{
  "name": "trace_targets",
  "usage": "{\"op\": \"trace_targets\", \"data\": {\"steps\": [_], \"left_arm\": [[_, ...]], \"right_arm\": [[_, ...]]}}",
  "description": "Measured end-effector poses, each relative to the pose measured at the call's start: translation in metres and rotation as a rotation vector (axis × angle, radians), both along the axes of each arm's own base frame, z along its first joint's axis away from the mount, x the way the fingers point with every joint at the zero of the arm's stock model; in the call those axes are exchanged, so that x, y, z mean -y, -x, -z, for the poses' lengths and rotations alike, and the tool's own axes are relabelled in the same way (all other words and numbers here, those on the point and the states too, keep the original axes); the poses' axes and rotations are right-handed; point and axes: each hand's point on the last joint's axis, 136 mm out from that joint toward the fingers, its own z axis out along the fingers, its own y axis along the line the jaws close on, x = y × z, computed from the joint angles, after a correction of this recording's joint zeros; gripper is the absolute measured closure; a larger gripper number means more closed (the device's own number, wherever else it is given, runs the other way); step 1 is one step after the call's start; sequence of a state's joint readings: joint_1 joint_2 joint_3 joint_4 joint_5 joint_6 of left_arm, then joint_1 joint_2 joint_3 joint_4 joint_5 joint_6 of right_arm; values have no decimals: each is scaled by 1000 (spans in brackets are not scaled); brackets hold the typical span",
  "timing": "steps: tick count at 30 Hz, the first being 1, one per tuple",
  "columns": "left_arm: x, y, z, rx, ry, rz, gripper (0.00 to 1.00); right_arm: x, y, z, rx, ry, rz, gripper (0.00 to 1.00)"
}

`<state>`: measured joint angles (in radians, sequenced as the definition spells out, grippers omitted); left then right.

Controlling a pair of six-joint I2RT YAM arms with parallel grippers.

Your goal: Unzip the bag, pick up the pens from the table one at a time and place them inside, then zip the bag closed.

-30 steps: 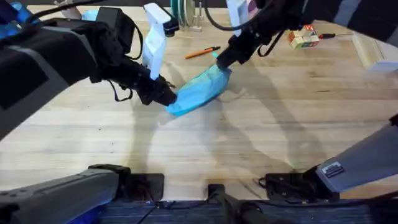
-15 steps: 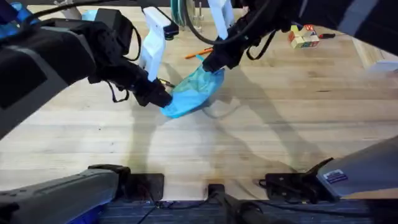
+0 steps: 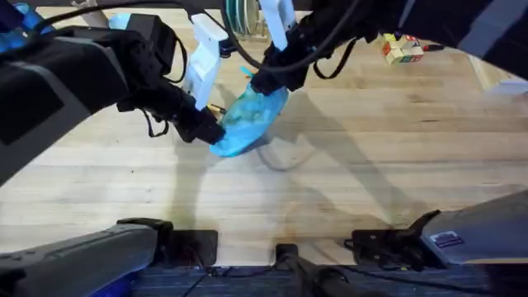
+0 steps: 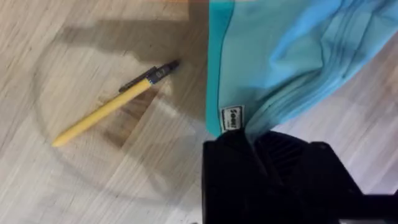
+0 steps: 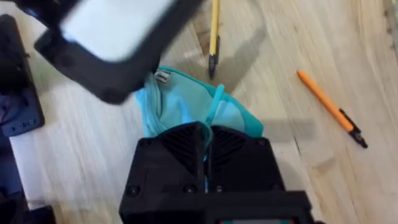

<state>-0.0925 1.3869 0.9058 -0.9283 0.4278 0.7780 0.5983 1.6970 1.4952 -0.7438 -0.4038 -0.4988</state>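
In the upper middle of the overhead frame, the soft, crumpled turquoise fabric pouch [image 3: 246,120] bunches above the pale plank tabletop [image 3: 346,173], left hand [image 3: 210,132] and right hand [image 3: 262,81] each clenched on an end. A slim yellow pen [image 4: 109,107] and orange pen [image 5: 329,107] lie nearby.

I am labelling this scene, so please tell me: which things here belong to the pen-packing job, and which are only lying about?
For the job:
- turquoise pencil pouch, held at both ends
- yellow pen
- orange pen
- left gripper
- right gripper

Lying about:
- coloured blocks
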Motion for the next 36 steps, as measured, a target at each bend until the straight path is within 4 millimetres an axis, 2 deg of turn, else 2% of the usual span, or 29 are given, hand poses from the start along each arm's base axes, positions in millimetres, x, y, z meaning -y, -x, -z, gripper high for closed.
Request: {"op": "trace_targets", "data": {"steps": [10, 18, 21, 22, 24, 28, 29, 30, 36], "left_arm": [[-4, 3, 3, -11, -22, -4, 958], [-4, 3, 4, -13, -26, -4, 958], [-4, 3, 4, -13, -26, -4, 959], [-4, 3, 4, -13, -26, -4, 959], [-4, 3, 3, -11, -26, -4, 959], [-1, 0, 2, 0, -6, -1, 959], [3, -2, 0, 9, 18, 3, 959], [11, -10, -7, 47, 67, 14, 959], [14, -8, -9, 40, 80, 20, 959]], "right_arm": [[-28, 9, -16, 68, -62, -67, 970], [-34, 9, -20, 78, -88, -81, 970], [-34, 10, -20, 76, -91, -83, 920], [-34, 10, -20, 74, -92, -85, 887], [-34, 11, -21, 62, -101, -88, 704], [-29, 10, -20, 40, -109, -80, 130], [-23, 1, -23, 38, -131, -62, 8], [-17, -5, -27, 29, -156, -51, 6], [5, -24, -28, 23, -172, 8, 6]]}}
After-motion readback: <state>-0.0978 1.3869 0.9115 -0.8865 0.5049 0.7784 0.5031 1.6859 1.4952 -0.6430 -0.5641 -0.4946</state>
